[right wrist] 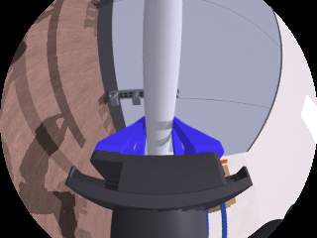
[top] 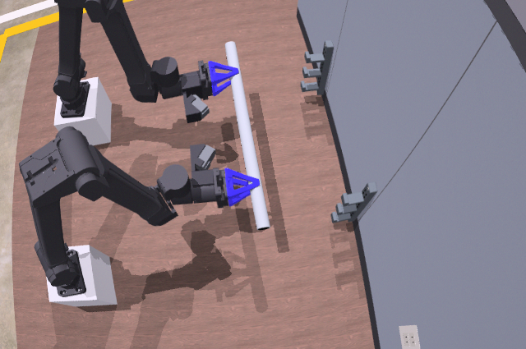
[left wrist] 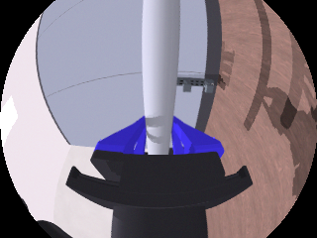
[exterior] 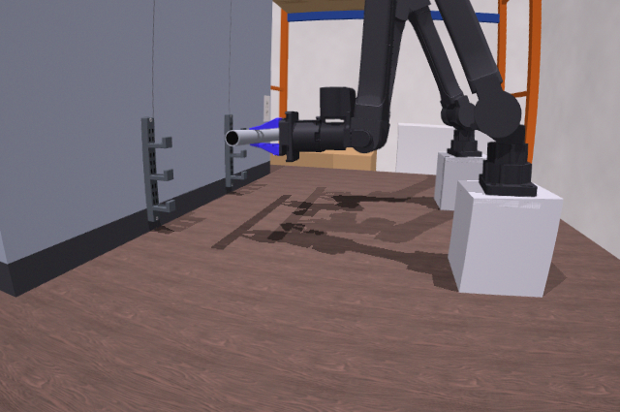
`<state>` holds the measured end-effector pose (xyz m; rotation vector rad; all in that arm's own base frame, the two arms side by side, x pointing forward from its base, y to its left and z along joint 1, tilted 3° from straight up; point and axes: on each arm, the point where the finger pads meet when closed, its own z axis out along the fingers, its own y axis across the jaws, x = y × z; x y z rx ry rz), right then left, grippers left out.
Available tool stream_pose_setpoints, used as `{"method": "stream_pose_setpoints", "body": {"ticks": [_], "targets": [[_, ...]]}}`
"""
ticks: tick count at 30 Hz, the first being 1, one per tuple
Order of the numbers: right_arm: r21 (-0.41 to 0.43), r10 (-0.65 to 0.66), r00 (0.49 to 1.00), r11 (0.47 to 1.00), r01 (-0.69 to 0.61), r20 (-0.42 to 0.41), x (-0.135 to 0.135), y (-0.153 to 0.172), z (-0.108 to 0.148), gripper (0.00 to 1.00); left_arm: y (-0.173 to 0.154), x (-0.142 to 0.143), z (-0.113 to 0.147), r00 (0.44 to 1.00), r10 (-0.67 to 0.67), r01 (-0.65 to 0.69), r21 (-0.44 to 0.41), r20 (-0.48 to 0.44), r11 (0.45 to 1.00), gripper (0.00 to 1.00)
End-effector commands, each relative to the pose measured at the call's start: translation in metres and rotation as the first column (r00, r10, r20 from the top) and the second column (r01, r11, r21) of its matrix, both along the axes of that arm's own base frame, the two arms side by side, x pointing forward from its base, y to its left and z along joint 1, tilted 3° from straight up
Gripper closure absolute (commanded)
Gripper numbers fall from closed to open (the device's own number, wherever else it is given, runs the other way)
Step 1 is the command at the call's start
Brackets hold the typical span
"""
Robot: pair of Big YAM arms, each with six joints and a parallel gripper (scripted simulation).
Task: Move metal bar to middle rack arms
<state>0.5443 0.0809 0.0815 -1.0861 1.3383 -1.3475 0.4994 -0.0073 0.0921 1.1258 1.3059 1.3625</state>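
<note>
Left pincer and right pincer part-open, both gripping metal bar; exterior shows its hollow end, top both grips.

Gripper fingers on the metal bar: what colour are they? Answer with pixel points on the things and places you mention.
Bright blue fingers (top: 215,78) (exterior: 270,147); the top view shows them best.

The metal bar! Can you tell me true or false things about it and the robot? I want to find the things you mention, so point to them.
1. The bar (top: 246,128) (exterior: 255,136) (left wrist: 160,59) (right wrist: 162,59) rests on the wall rack (top: 327,65) (exterior: 145,167) (left wrist: 186,87) (right wrist: 136,100). False: it is held up away from it.
2. The left fingers (top: 234,71) (exterior: 270,123) hold the bar. True.
3. The right fingers (top: 254,182) are red. False: they are blue.
4. The bar's near end in the exterior view is hollow. True.
</note>
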Motion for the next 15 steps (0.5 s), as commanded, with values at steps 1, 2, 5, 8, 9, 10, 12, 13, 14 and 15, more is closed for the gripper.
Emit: {"method": "stream_pose_setpoints", "body": {"ticks": [1, 2, 5, 8, 9, 10, 12, 13, 14, 15], "targets": [[-0.014, 0.023, 0.999, 1.000, -0.022, 0.031, 0.015, 0.011, 0.017, 1.00, -0.019, 0.016, 0.025, 0.996, -0.052, 0.053, -0.018, 0.074, 0.998, 1.00], [-0.014, 0.023, 0.999, 1.000, -0.022, 0.031, 0.016, 0.011, 0.016, 1.00, -0.019, 0.022, 0.017, 0.996, -0.052, 0.053, -0.018, 0.074, 0.998, 1.00], [-0.014, 0.023, 0.999, 1.000, -0.022, 0.031, 0.021, 0.009, 0.014, 1.00, -0.021, 0.041, -0.009, 0.996, -0.052, 0.053, -0.018, 0.074, 0.998, 1.00], [-0.014, 0.023, 0.999, 1.000, -0.022, 0.031, 0.026, 0.007, 0.011, 1.00, -0.024, 0.059, -0.035, 0.996, -0.052, 0.053, -0.018, 0.074, 0.998, 1.00], [-0.014, 0.023, 0.999, 1.000, -0.022, 0.031, 0.028, 0.006, 0.010, 1.00, -0.024, 0.066, -0.044, 0.996, -0.052, 0.053, -0.018, 0.074, 0.998, 1.00], [-0.014, 0.023, 0.999, 1.000, -0.022, 0.031, 0.030, 0.006, 0.009, 1.00, -0.025, 0.072, -0.053, 0.996, -0.052, 0.053, -0.018, 0.074, 0.998, 1.00], [-0.014, 0.023, 0.999, 1.000, -0.022, 0.031, 0.033, 0.005, 0.008, 1.00, -0.026, 0.084, -0.070, 0.996, -0.052, 0.053, -0.018, 0.074, 0.998, 1.00], [-0.014, 0.023, 0.999, 1.000, -0.022, 0.031, 0.035, 0.004, 0.007, 1.00, -0.027, 0.090, -0.078, 0.996, -0.052, 0.053, -0.018, 0.074, 0.998, 1.00], [-0.014, 0.023, 0.999, 1.000, -0.022, 0.031, 0.036, 0.004, 0.006, 1.00, -0.028, 0.097, -0.087, 0.996, -0.052, 0.053, -0.018, 0.074, 0.998, 1.00], [-0.014, 0.023, 0.999, 1.000, -0.022, 0.031, 0.038, 0.003, 0.005, 1.00, -0.028, 0.103, -0.096, 0.996, -0.052, 0.053, -0.018, 0.074, 0.998, 1.00]]}}
